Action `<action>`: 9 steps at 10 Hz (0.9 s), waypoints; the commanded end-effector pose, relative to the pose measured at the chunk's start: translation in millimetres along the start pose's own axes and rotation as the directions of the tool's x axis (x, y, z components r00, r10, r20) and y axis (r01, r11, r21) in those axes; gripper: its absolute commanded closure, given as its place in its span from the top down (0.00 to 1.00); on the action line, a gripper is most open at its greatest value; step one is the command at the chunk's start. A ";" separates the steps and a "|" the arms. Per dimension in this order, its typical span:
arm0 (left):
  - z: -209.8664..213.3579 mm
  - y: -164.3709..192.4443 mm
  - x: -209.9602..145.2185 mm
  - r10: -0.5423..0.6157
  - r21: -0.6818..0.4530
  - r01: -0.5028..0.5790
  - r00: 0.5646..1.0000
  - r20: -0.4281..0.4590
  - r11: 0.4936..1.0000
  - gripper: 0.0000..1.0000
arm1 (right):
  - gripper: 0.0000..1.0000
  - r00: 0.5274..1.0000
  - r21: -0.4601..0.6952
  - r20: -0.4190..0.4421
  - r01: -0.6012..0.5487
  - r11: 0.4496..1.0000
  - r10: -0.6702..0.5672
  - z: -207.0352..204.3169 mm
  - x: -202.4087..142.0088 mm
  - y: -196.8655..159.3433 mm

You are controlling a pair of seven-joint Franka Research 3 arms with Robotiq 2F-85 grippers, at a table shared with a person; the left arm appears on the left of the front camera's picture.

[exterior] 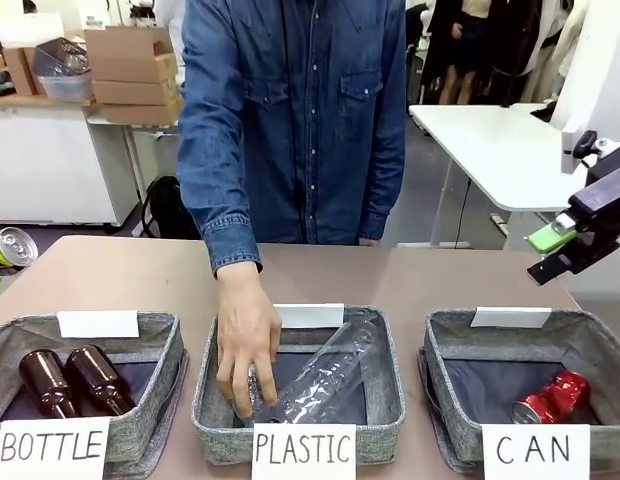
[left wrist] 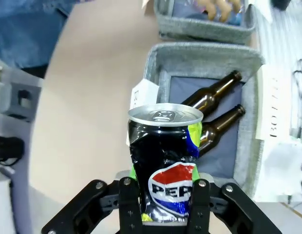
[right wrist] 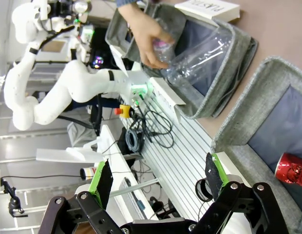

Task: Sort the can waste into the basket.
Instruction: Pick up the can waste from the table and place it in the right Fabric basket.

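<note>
Green-padded fingers of the left gripper (left wrist: 163, 204) are clamped on the lower sides of a dented dark Pepsi can (left wrist: 164, 161), gripped low so its silver top stands clear, probably for a clean drop. Beyond it lies the grey woven basket signed "BOTTLE" (left wrist: 204, 53) with two brown glass bottles (left wrist: 214, 92) lying in it, so the can is on the wrong side of the table and, I judge, must cross to the far basket. In the front view this can (exterior: 12, 245) shows at the left edge, near the table.

The right gripper (right wrist: 156, 178) has its jaws wide apart with nothing between them, raised beside the grey woven basket signed "CAN" (exterior: 445, 335), where the dented red metal can (exterior: 552, 396) already lies on the dark bottom. Between these baskets, the person's hand (exterior: 247, 340) rests on a clear plastic bottle (exterior: 325, 375) in the grey basket signed "PLASTIC" (exterior: 385, 380), apparently sorting it.
</note>
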State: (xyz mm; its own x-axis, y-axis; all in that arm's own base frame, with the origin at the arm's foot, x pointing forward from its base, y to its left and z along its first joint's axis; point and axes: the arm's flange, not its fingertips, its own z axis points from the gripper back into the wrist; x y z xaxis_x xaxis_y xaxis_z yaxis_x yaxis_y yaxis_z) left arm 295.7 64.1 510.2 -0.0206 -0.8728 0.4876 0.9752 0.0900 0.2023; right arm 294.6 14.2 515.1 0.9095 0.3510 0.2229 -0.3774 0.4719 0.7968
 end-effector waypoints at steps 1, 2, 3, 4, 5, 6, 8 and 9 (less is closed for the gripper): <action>-0.7 0.9 -10.9 0.067 -0.004 -0.067 0.998 -0.011 0.998 0.24 | 1.00 1.000 -0.003 -0.007 -0.018 1.000 0.018 2.7 -0.2 -1.0; -0.7 0.9 -10.9 0.067 -0.004 -0.067 0.998 -0.011 0.998 0.24 | 1.00 1.000 -0.003 -0.007 -0.018 1.000 0.018 2.7 -0.2 -1.0; -0.7 0.9 -10.9 0.067 -0.004 -0.067 0.998 -0.011 0.998 0.24 | 1.00 1.000 -0.003 -0.007 -0.018 1.000 0.018 2.7 -0.2 -1.0; -0.7 0.9 -10.9 0.067 -0.004 -0.067 0.998 -0.011 0.998 0.24 | 1.00 1.000 -0.003 -0.007 -0.018 1.000 0.018 2.7 -0.2 -1.0; -0.7 0.9 -10.9 0.067 -0.004 -0.067 0.998 -0.011 0.998 0.24 | 1.00 1.000 -0.003 -0.007 -0.018 1.000 0.018 2.7 -0.2 -1.0; -1.6 1.0 -11.4 0.049 -0.004 -0.049 0.999 -0.010 0.999 0.39 | 1.00 1.000 0.000 0.000 0.000 1.000 0.000 0.0 0.0 0.0; 4.6 -3.2 81.7 -0.005 -0.001 0.005 1.000 0.009 1.000 0.39 | 1.00 1.000 0.019 -0.003 0.027 0.999 -0.027 22.1 -2.8 -0.3; 4.7 -6.6 152.0 -0.023 -0.029 0.024 0.999 0.031 0.999 0.39 | 1.00 0.995 0.030 0.017 0.098 0.995 -0.098 45.6 -14.3 -9.3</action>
State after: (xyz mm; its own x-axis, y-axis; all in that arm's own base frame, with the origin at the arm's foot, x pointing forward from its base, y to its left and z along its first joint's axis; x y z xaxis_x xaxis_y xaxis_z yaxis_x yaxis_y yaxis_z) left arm 285.7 -13.0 551.4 -0.0478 -0.8715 0.4880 0.9766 0.0618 0.2060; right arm 292.8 -4.0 522.3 0.9225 0.3269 0.2053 -0.3472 0.4700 0.8115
